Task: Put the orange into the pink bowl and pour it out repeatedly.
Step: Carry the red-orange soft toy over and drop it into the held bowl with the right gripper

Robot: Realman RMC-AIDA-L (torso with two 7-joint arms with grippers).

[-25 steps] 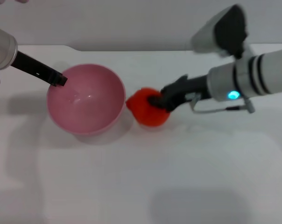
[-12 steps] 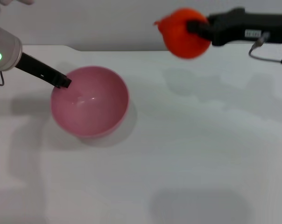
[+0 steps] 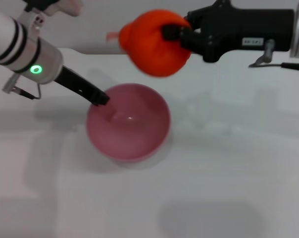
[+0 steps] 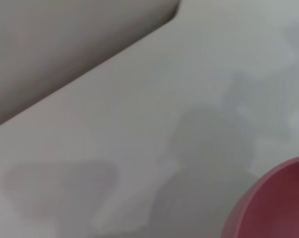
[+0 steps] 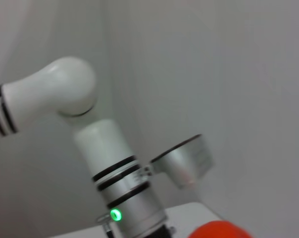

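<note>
Orange [image 3: 157, 42] (gripped) in right end effector [image 3: 175, 32]

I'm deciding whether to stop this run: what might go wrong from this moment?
The orange, clamped by the right gripper, hangs high above the pink bowl, toward its far rim; released there, it may bounce out or miss. The left gripper pinches only the bowl's rim, so an impact might shift it.

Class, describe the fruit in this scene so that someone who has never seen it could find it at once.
Start at the white table with the glossy round pink plastic bowl. Above the bowl, the right gripper holds a roundish red-orange fruit in mid-air. It is the only orange thing and touches no surface.
</note>
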